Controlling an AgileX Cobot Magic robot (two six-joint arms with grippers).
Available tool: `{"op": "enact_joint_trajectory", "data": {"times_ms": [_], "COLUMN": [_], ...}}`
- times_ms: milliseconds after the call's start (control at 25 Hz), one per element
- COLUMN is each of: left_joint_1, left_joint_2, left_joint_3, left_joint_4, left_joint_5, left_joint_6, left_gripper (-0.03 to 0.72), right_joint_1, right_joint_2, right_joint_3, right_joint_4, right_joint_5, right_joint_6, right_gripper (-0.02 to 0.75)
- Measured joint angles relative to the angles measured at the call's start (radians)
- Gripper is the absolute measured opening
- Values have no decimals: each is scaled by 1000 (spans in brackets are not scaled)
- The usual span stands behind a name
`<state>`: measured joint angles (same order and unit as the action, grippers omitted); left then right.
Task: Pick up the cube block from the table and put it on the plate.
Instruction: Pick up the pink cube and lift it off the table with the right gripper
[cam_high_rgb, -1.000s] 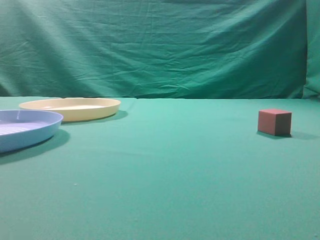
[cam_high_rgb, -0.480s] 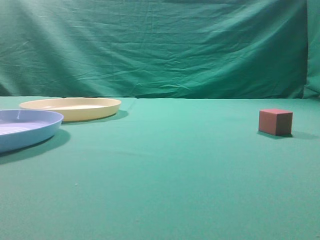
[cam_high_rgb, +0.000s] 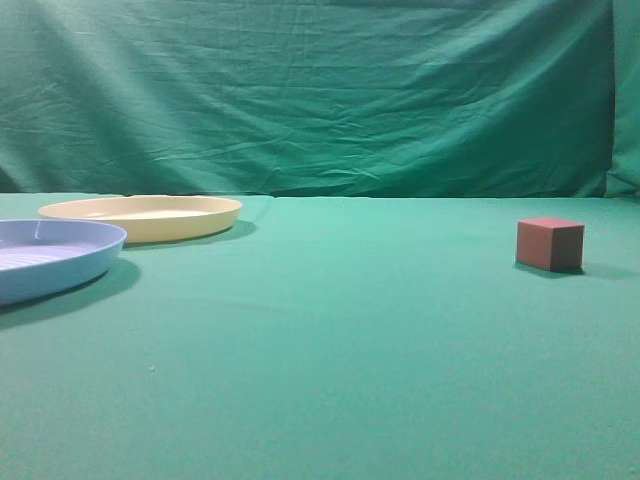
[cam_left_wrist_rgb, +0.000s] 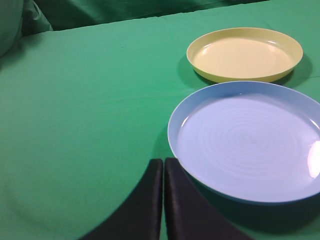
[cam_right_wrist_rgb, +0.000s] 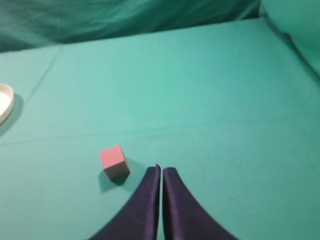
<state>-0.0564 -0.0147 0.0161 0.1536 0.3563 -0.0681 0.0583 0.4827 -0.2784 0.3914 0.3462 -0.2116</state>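
Sitting beside the plate (cam_left_wrist_rgb: 245, 54), a blue plate (cam_left_wrist_rgb: 247, 140); both jaws closed, empty.

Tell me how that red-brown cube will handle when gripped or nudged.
The cube block has flat faces resting on the table, so it should slide, not roll. Its matte faces probably grip well. Being small, it is likely light, though a hard nudge might tip it.

The desk (cam_high_rgb: 330, 350) is a broad flat surface under smooth green cloth, filling the lower half of the exterior view. Three things lie directly on it. A small red-brown cube (cam_high_rgb: 549, 244) sits at the right edge of the frame, well apart from the rest. At the left, a cream plate (cam_high_rgb: 140, 217) rests farther back, and a light blue plate (cam_high_rgb: 50, 258) sits just in front of it, cut by the left edge.
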Motion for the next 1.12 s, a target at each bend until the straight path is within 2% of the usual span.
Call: {"op": "enact_joint_trajectory", "data": {"times_ms": [160,280,440,560,680,800,960,1000,1080,1120], "left_joint_1": [0,0,0,0,0,0,0,0,0,0], "left_joint_2": [0,0,0,0,0,0,0,0,0,0], "left_joint_3": [0,0,0,0,0,0,0,0,0,0], "left_joint_4": [0,0,0,0,0,0,0,0,0,0], "left_joint_5": [0,0,0,0,0,0,0,0,0,0], "left_joint_6": [0,0,0,0,0,0,0,0,0,0], "left_gripper": [0,0,0,0,0,0,0,0,0,0], "right_joint_1": [0,14,138,224,240,240,240,240,240,240], "right_joint_2": [213,357,553,688,818,941,1070,1096,1155,1177], "right_joint_3": [-139,-239,-376,-437,-495,-549,-604,-614,-635,-641], "right_joint_4": [21,25,15,-14,-12,-12,-12,-12,-12,-12], "right_joint_5": [118,193,236,190,169,169,171,171,169,169], "right_joint_6": [-18,-176,-305,-321,-326,-326,-334,-334,-336,-337], "right_gripper": [0,0,0,0,0,171,526,594,656,645]}}
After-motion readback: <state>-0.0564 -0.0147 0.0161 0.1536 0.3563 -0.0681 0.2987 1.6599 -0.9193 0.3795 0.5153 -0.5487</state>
